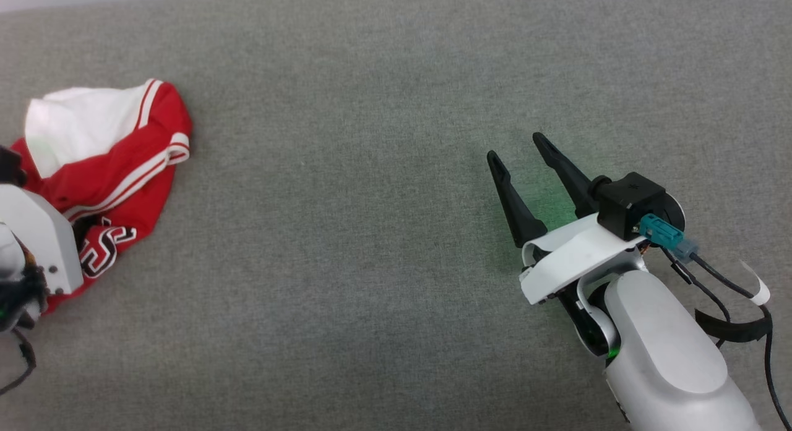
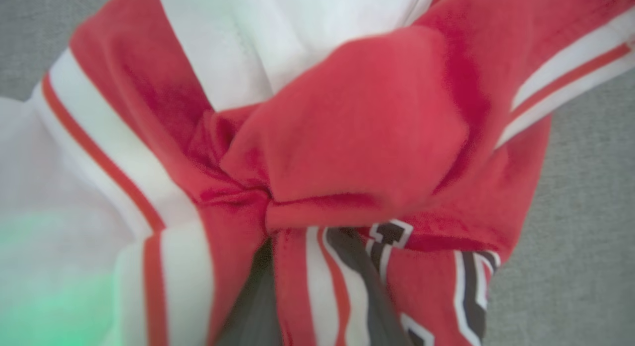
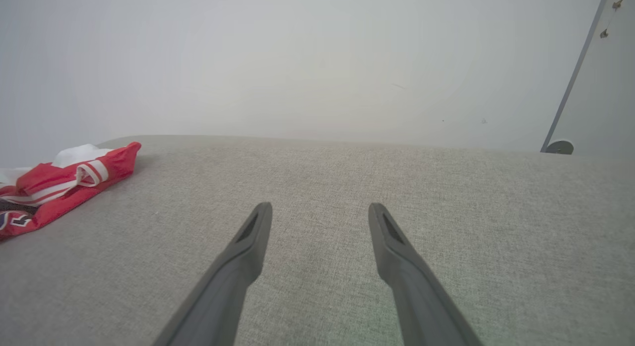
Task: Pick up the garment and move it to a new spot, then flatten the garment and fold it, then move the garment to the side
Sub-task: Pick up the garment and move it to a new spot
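The red-and-white jersey lies crumpled at the left edge of the grey fabric surface. The left hand is buried in its folds, its fingers closing on the cloth. The right hand hovers well apart with its fingers spread, and a broad bare stretch lies between them.

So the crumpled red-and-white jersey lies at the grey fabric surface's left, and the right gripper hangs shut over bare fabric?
No: the right gripper is open, fingers spread, as the right wrist view shows. The crumpled red-and-white jersey does lie at the grey fabric surface's left.
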